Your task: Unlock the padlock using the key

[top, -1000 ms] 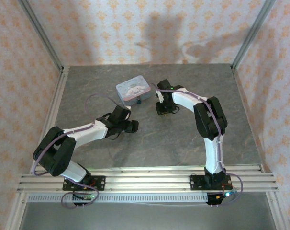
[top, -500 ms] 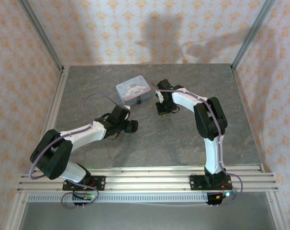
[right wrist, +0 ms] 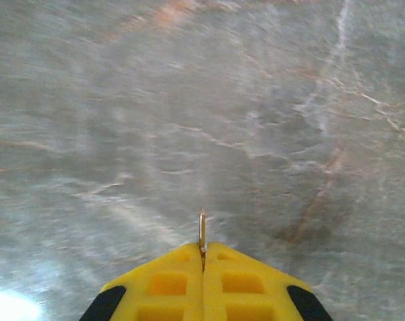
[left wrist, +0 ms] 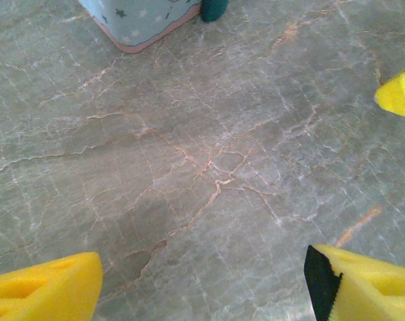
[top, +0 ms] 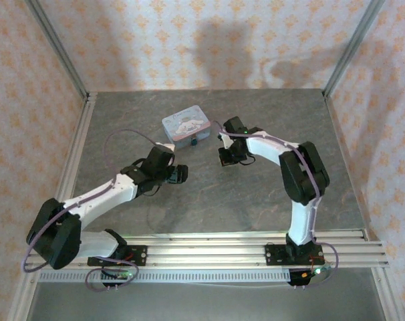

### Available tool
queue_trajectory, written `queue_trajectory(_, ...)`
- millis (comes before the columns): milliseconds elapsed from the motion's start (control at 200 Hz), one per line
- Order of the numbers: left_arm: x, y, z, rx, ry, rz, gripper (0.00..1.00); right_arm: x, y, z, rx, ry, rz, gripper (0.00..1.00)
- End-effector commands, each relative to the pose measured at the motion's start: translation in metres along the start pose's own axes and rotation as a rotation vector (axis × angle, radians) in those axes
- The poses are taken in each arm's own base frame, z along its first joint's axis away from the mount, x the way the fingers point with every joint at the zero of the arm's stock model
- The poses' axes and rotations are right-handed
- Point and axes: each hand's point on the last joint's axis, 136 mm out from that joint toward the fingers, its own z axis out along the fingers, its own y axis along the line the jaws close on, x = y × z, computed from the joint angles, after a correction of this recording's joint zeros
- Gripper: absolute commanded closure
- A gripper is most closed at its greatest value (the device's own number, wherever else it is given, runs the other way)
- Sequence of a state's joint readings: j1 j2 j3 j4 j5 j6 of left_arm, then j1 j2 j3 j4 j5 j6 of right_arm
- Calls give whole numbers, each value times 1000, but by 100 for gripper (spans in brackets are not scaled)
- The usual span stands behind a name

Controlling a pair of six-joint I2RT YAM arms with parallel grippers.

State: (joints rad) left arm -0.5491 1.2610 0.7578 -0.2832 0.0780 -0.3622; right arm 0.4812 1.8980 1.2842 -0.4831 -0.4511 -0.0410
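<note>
Okay so the big change from a second ago: the right claw [right wrist: 202, 253] has snapped together and is now pinching the key [right wrist: 202, 231], which pokes out thin and edge-on from its tip in the right wrist view. The desk [right wrist: 189, 100] under it looks smeared there, so I'd guess that wrist is on the move, but I can't tell whether the key is clear of the surface yet. Meanwhile the left arm [top: 102, 194] has drawn back a little in the top view and lifted its claw higher over the desk. The left claw [left wrist: 202, 277] has opened up a bit more and is spread wide, with nothing but bare stone in the gap. The padlock [left wrist: 214, 8] sits tucked right against the front edge of the pale blue cartoon tin [left wrist: 139, 23], out ahead of the left claw and well apart from it, and off to the left of the right claw from overhead. I can't tell if it hangs on the tin or just lies beside it. What this means, I reckon: key pickup looks done, so the fiddly part is next. The left claw probably needs to get round the padlock and steady it. The key also has to be lined up with a keyhole I can't make out from here.
</note>
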Motion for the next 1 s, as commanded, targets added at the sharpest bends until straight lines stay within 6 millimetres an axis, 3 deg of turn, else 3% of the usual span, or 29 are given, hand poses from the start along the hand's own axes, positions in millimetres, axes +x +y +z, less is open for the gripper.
queue_trajectory(0, -9, -7, -25, 60, -5, 35, 19, -36, 45, -41, -202, -214, -9, 100)
queue_trajectory(265, -37, -31, -72, 387, -72, -77, 21, -40, 102, -115, -510, -432, -46, 100)
queue_trajectory(415, -55, -58, -96, 551, -119, -36, 28, -26, 128, -137, -573, -452, -108, 100)
queue_trajectory(741, -85, -84, -107, 727, -177, -63, 35, -11, 184, -160, -726, -428, -200, 100)
queue_trajectory(996, -88, -93, -120, 807, -202, -28, 46, 1, 204, -160, -797, -356, -240, 100)
